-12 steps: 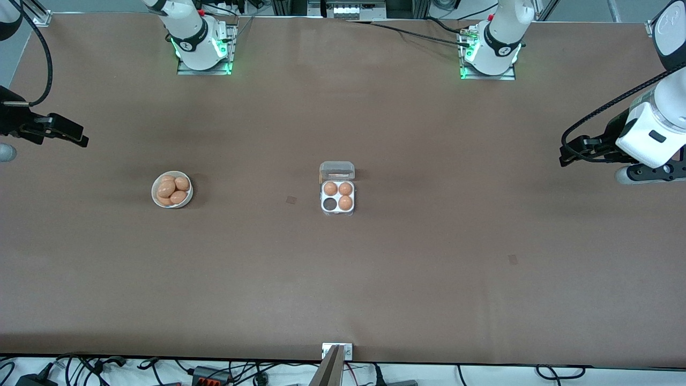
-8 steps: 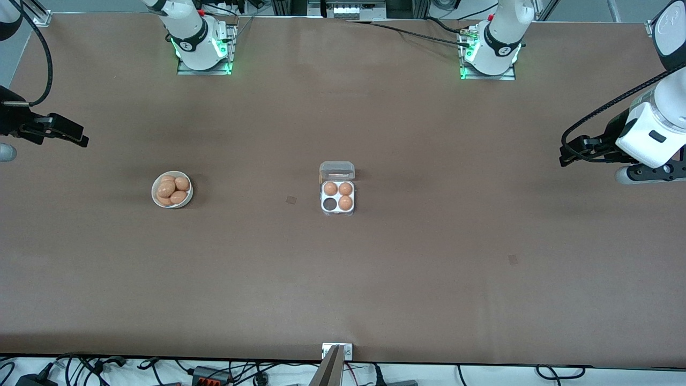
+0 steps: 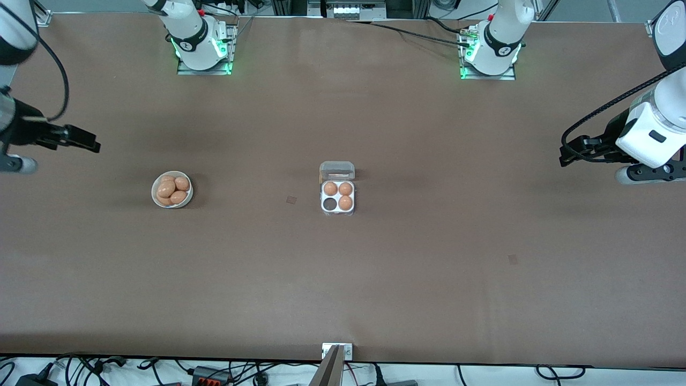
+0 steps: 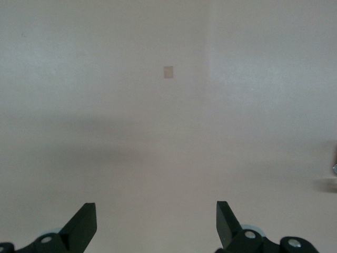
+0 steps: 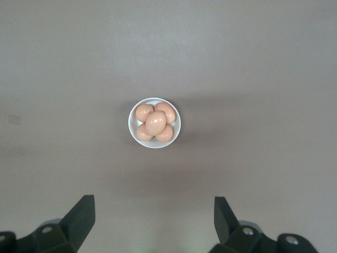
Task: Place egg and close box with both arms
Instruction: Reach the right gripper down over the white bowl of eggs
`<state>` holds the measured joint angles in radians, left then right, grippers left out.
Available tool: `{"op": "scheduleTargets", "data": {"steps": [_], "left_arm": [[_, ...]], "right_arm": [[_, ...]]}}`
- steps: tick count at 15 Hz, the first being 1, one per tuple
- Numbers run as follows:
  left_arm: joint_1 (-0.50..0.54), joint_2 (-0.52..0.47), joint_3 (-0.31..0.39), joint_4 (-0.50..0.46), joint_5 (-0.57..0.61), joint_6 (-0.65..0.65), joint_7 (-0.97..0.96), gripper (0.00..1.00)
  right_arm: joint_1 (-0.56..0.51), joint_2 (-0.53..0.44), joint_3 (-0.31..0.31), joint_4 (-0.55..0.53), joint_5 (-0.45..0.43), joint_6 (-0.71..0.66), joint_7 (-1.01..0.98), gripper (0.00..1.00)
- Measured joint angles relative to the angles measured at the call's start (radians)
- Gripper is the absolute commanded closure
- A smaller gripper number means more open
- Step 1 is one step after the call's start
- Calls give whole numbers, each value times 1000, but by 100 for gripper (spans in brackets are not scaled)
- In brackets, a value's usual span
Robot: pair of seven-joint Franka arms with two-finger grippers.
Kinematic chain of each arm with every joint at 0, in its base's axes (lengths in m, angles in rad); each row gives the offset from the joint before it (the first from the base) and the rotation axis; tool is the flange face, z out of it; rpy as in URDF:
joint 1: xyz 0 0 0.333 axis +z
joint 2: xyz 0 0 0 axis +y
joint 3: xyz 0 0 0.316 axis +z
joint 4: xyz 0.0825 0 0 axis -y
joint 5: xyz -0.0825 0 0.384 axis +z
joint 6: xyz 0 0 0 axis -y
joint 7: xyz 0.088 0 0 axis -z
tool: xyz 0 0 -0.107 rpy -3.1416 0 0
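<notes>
Right gripper (image 3: 86, 140), jaws spread and empty, has shifted toward the bowl of eggs (image 3: 172, 189), likely starting the egg pick; left gripper (image 3: 569, 153), also spread, waits unmoved; egg carton (image 3: 337, 188) mid-table, lid open, one cell vacant.

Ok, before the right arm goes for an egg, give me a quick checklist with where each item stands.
1. Box lid open: ok, lid tipped back.
2. Free cell for the egg: ok, empty cell at the corner nearer the camera, toward the right arm's end; three cells filled.
3. Eggs available: ok, several in the white bowl.
4. Right gripper open and empty: ok, above the table with the bowl in its view.
5. Left gripper open and out of the way: ok, waiting over bare table at its own end.
6. Path from bowl to box unobstructed: ok.
</notes>
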<state>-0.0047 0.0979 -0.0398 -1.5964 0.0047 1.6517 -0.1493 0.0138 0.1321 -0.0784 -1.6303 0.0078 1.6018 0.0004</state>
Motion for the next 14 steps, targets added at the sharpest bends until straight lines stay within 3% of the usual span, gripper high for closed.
{"op": "scheduleTargets", "data": {"steps": [9,14], "left_arm": [[-2,0,-2,1,-1,0,0,0],[-3,0,-2,1,-1,0,0,0]], "right_arm": [[-5,286,-3,-11,6,127,4,0],[-8,408,-3,-10,96,161,6,0]]}}
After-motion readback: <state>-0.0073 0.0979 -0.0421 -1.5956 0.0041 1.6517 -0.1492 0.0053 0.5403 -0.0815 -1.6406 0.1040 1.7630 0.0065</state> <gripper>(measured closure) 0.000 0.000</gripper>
